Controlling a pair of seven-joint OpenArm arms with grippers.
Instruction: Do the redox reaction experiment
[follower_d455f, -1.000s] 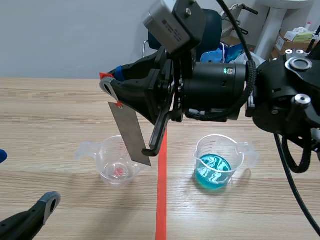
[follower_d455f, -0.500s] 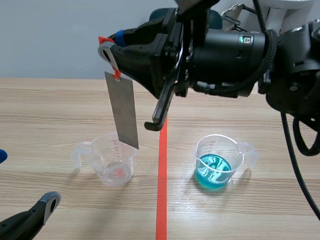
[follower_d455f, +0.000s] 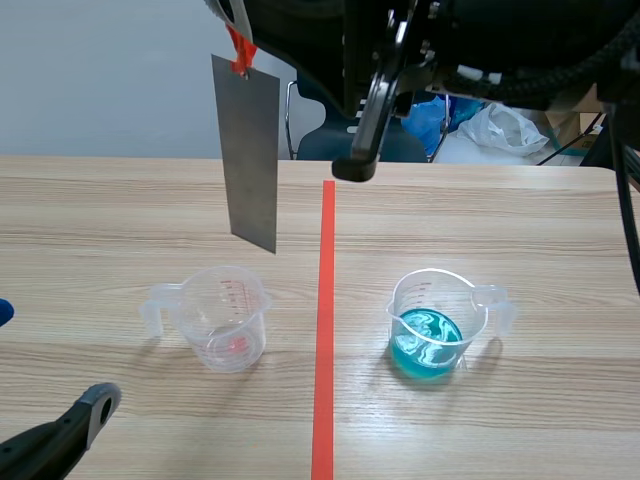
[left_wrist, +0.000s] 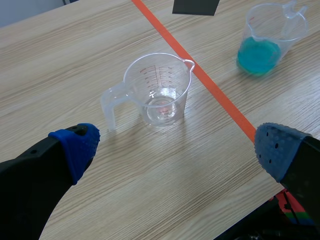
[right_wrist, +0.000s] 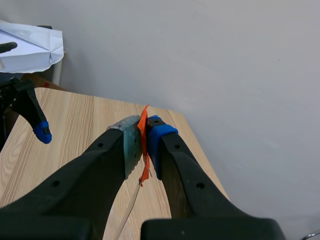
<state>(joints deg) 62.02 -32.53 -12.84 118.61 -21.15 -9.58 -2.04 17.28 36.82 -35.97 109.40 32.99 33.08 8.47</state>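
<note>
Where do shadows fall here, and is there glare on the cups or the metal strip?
Scene view: soft shadows at the foot of the clear cup and the blue-liquid cup, white glints on the liquid; the metal strip evenly grey, no glare. Left wrist view: faint shadow beside the clear cup. Right wrist view: the right hand dark against the pale wall.

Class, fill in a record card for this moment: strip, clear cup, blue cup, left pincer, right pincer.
strip: grey metal, hangs upright in the air, in neither cup
clear cup: upright, almost empty
blue cup: upright, blue liquid in the bottom
left pincer: open, low, near the clear cup
right pincer: shut on the red tie that the strip hangs from, high up
</note>
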